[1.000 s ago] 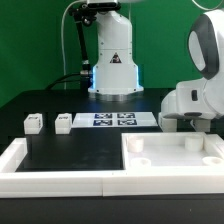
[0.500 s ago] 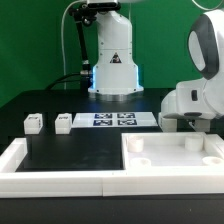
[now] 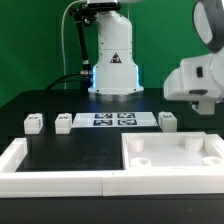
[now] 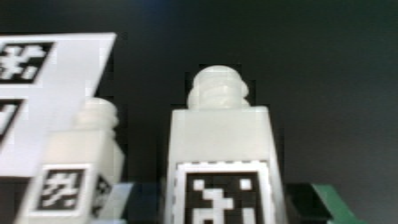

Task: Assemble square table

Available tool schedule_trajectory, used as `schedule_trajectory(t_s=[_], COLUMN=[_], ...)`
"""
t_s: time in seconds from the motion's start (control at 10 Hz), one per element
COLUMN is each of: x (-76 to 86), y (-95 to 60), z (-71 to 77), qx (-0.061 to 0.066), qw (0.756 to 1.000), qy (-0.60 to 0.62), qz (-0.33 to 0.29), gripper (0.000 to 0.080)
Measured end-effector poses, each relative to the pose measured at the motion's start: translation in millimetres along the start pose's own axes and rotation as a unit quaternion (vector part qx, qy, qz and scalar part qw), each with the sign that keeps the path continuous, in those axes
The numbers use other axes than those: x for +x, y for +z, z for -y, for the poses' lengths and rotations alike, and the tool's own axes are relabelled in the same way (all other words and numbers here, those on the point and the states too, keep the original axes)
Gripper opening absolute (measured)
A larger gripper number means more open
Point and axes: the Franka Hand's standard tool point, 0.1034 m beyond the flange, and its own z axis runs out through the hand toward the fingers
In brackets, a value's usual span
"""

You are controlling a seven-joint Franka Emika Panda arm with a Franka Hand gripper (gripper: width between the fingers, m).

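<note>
In the wrist view a white table leg with a black-and-white tag stands upright between my gripper fingers, which are shut on its sides. A second leg stands close beside it. In the exterior view the arm's white hand hangs above the table at that view's right, and its fingers are hidden. One leg stands on the table below it. Two more legs stand at that view's left. The square tabletop lies in the near right corner.
The marker board lies flat between the legs, in front of the robot base; it also shows in the wrist view. A long low white border wall frames the near side of the black table.
The jaws have closed on a leg. The hand has risen at the exterior view's right, uncovering the leg that stands on the table beside the marker board.
</note>
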Motion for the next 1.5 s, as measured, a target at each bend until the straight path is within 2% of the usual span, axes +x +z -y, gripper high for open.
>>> schedule_trajectory(t_s=[0.1, 0.2, 0.4, 0.5, 0.6, 0.7, 0.8, 1.0, 1.2, 1.3, 1.5], x=[-8.4, -7.9, -6.9, 7.8, 19.1, 20.2, 24.4, 22.8, 11.1, 11.2, 8.5], y=[-21.9, -32.8, -30.0, -34.8, -24.7, -21.6, -36.2, -58.5, -57.8, -69.0, -73.4], z=[-4.6, -3.5, -3.0, 2.0, 2.1, -1.8, -2.8, -13.5, -19.5, -19.0, -19.2], qx=[0.000, 0.002, 0.001, 0.012, 0.016, 0.017, 0.025, 0.034, 0.035, 0.042, 0.049], qw=[1.000, 1.000, 1.000, 0.998, 0.993, 0.991, 0.984, 0.971, 0.963, 0.950, 0.925], qy=[0.001, 0.001, 0.000, -0.004, -0.013, -0.022, -0.027, -0.038, -0.034, -0.032, -0.033], qz=[0.007, -0.002, -0.003, -0.059, -0.113, -0.133, -0.172, -0.234, -0.266, -0.306, -0.375], gripper=[0.0287, 0.0287, 0.0287, 0.0287, 0.0287, 0.0287, 0.0287, 0.0287, 0.0287, 0.0287, 0.0287])
